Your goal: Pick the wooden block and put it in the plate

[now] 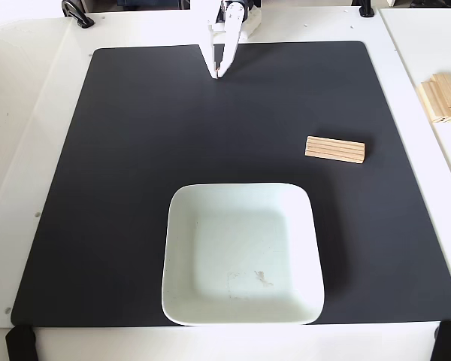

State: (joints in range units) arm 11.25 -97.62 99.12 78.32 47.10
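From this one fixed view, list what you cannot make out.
1. The arm: cut off by the top edge; only the end effector shows.
2. End effector opening: tips look together, but too small to tell.
3. Wooden sticks: pile cut off by the right edge.
4. Wooden block: its underside and thickness, hidden from above.
5. Plate: faint marks inside, too small to identify.
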